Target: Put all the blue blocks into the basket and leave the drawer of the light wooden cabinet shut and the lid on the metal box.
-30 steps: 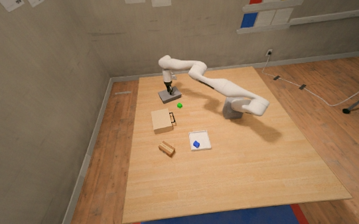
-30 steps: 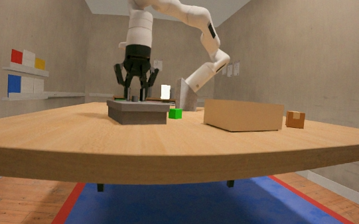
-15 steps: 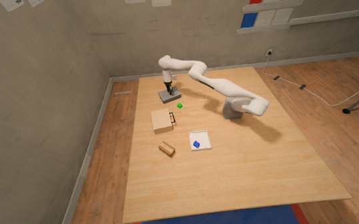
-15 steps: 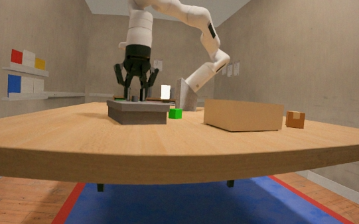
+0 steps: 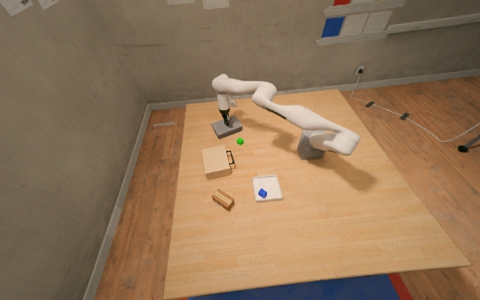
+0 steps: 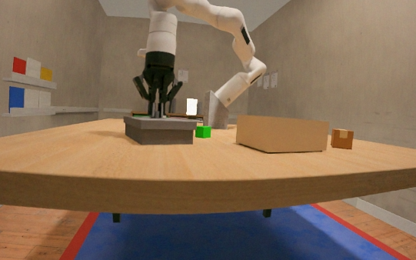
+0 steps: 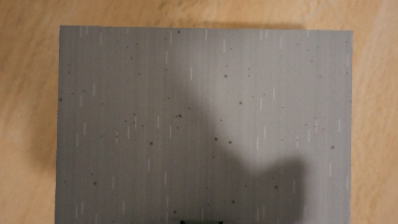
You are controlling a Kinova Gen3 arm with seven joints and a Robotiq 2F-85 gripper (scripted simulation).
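The grey metal box (image 5: 229,134) (image 6: 158,132) stands at the back left of the table with its lid on; the lid (image 7: 200,115) fills the wrist view. My gripper (image 5: 226,122) (image 6: 158,114) stands upright on the middle of the lid, its fingers drawn close together on the lid's small dark handle (image 7: 201,221). One blue block (image 5: 263,193) lies inside the white basket (image 5: 266,177). The light wooden cabinet (image 5: 216,161) (image 6: 282,133) has its drawer shut, with the black handle facing right. What is inside the box and the drawer is hidden.
A green block (image 5: 240,141) (image 6: 203,131) lies on the table between the metal box and the cabinet. A small cardboard box (image 5: 223,199) (image 6: 341,138) lies in front of the cabinet. The arm's base (image 5: 308,148) (image 6: 213,111) stands to the right.
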